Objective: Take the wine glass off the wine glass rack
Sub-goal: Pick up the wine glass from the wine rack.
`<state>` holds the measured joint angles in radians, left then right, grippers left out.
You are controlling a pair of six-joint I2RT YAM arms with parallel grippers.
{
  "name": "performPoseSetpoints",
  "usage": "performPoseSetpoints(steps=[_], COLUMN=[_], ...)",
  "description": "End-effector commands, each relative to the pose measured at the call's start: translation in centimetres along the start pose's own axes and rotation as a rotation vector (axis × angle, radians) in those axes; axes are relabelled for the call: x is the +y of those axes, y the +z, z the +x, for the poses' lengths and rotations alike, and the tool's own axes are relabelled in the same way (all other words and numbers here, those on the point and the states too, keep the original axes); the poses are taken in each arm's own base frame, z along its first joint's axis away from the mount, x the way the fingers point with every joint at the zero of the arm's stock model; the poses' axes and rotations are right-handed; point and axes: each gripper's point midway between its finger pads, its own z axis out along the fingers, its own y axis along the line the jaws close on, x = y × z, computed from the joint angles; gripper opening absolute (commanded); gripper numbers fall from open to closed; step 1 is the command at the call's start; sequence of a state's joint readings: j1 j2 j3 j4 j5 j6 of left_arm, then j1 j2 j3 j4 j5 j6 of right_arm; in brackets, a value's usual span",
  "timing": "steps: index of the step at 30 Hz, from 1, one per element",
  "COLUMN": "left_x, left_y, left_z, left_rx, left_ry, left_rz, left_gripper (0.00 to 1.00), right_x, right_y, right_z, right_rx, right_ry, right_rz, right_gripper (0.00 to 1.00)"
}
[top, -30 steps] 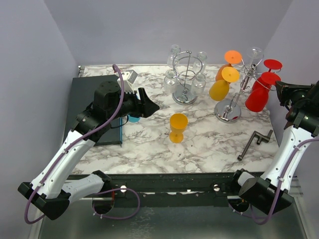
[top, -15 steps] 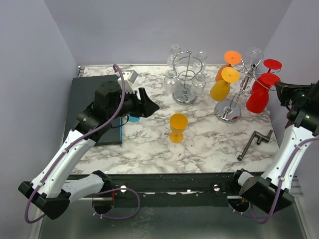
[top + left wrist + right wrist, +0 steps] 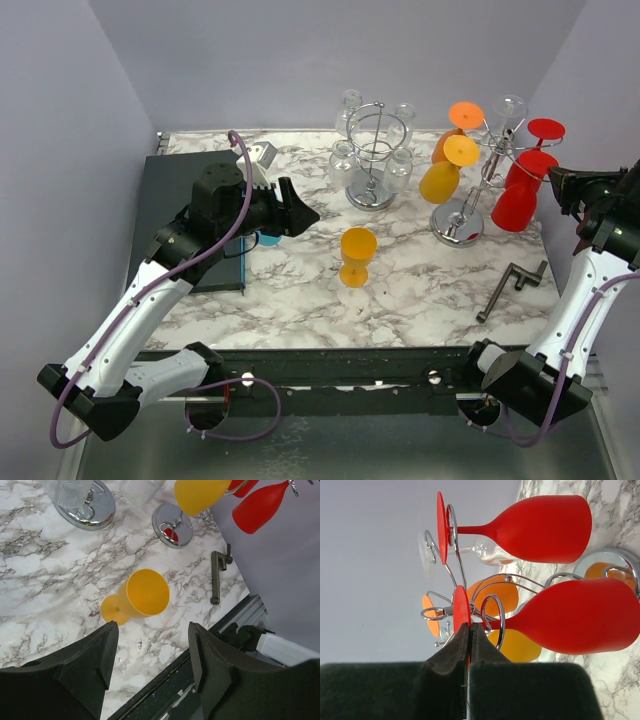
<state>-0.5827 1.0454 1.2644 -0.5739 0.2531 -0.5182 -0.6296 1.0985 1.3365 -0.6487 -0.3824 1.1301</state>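
The chrome wine glass rack [image 3: 482, 160] stands at the back right, hung with orange, yellow, clear and red glasses. My right gripper [image 3: 556, 182] is shut on the round foot [image 3: 461, 609] of the lower red wine glass [image 3: 515, 200]. That glass's stem still lies in a rack loop [image 3: 492, 611], and its bowl [image 3: 580, 615] points down and away. A second red glass [image 3: 540, 527] hangs above it. My left gripper [image 3: 296, 211] hovers open over the table's left middle, holding nothing. A yellow glass [image 3: 142, 595] stands on the marble ahead of it.
A second chrome stand [image 3: 372, 160] with clear glasses is at the back centre. A dark metal crank [image 3: 510, 288] lies near the front right. A black board [image 3: 185, 215] covers the table's left side. The side wall is close behind my right arm.
My right gripper has edged slightly left with the red glass's foot pinched, and the bowl has shifted a little. The left arm has barely moved.
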Motion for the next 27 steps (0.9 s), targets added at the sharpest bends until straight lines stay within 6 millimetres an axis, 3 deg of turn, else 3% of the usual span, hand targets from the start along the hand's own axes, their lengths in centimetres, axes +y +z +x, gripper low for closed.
performPoseSetpoints(steps=[1,9,17,27], left_x=[0.3,0.4,0.2,0.3], left_y=[-0.1,0.1,0.1,0.3], left_z=[0.0,0.2,-0.1,0.0], left_rx=[-0.012,-0.005,-0.009,-0.005], left_ry=[0.010,0.008,0.009,0.008], left_rz=[-0.011,-0.012,-0.008,-0.013], left_gripper=[0.64,0.64,0.64,0.64], right_x=[1.0,1.3,1.8,0.6], right_y=[-0.9,-0.9,-0.3,0.5], right_z=[0.4,0.7,-0.5,-1.7], right_rx=[0.020,0.036,-0.018,-0.082], right_ry=[-0.022,-0.016,-0.001,0.006], right_rz=[-0.027,-0.057,-0.075,-0.029], right_gripper=[0.01,0.01,0.01,0.01])
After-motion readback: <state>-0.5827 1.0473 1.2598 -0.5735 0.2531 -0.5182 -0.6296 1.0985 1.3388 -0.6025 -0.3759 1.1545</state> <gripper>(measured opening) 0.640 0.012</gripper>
